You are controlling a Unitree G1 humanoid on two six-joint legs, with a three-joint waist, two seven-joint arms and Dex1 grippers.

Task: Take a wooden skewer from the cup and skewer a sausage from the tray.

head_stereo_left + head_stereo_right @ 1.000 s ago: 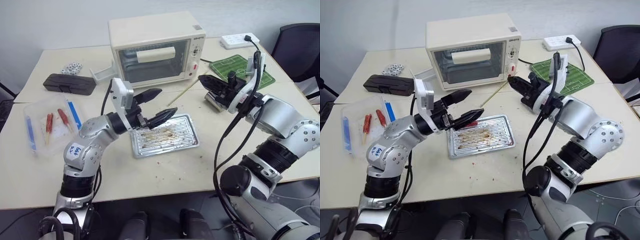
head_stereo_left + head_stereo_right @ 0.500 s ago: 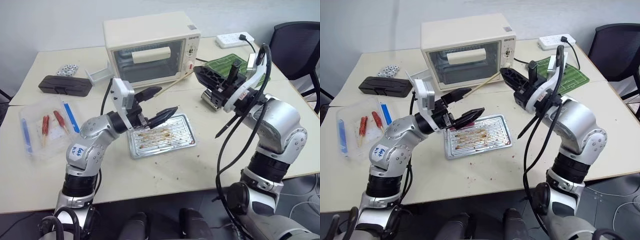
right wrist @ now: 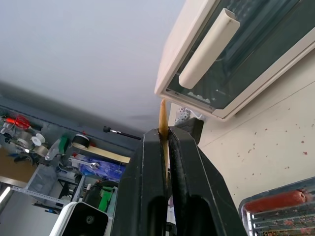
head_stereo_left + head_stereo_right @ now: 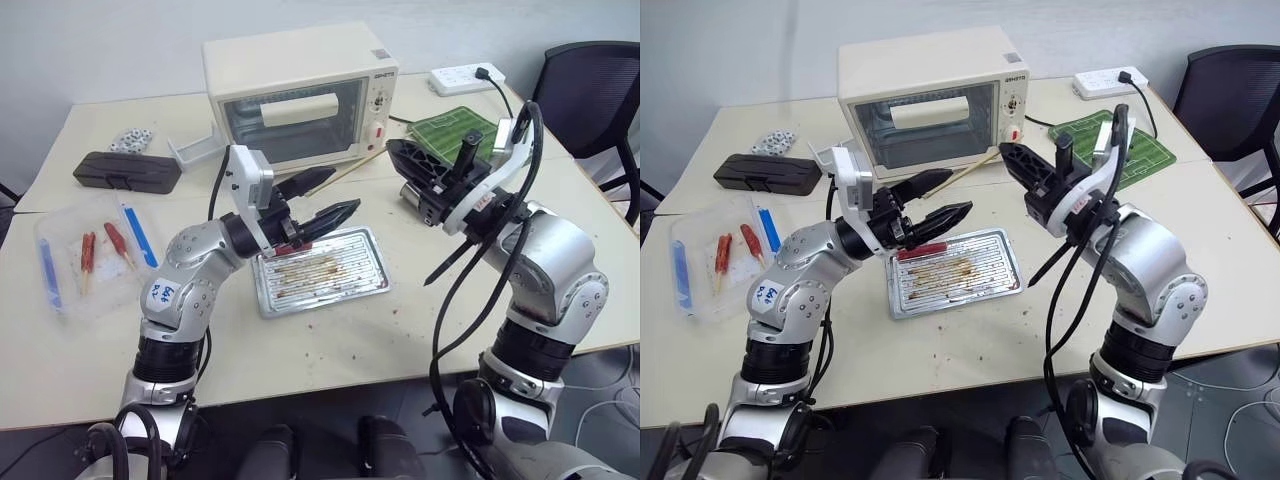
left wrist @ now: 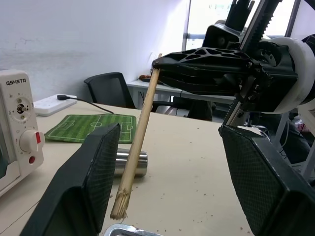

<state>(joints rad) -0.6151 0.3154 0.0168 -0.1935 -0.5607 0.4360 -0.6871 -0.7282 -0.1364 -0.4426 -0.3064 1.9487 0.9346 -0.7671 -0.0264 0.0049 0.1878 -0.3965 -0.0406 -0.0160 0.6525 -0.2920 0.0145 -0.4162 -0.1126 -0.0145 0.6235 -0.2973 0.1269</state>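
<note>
Since a second ago the right gripper (image 4: pixel 398 152) has risen and turned a little, carrying the skewer (image 4: pixel 350 171) with it, while the left gripper (image 4: pixel 330 197) has kept its place over the tray's far left corner.

Head views: the right gripper's fingers are pressed together on the skewer, which slants down to the left across the oven (image 4: pixel 300 90) front toward the left gripper. The left gripper's fingers are spread, holding nothing. The sausage (image 4: pixel 923 249) lies in the tray (image 4: pixel 340 285) at its far left end, just below the left gripper. The cup (image 4: pixel 410 196) lies on its side on the table (image 4: pixel 350 345) behind the right gripper. Far left, a clear sheet (image 4: pixel 70 265) holds two more sausages (image 4: pixel 100 245).

Left wrist view: the two fingers (image 5: pixel 88 184) stand well apart; the skewer (image 5: pixel 138 142) hangs between them, pinched at its top by the right gripper (image 5: pixel 160 64), its frayed lower end above the tray rim. The cup (image 5: pixel 130 163) lies behind it.

Right wrist view: the fingers (image 3: pixel 192 177) clamp the skewer (image 3: pixel 162 115), its tip poking out toward the oven (image 3: pixel 231 54) door. The sausage (image 3: pixel 278 200) rests in the tray (image 3: pixel 275 221).
</note>
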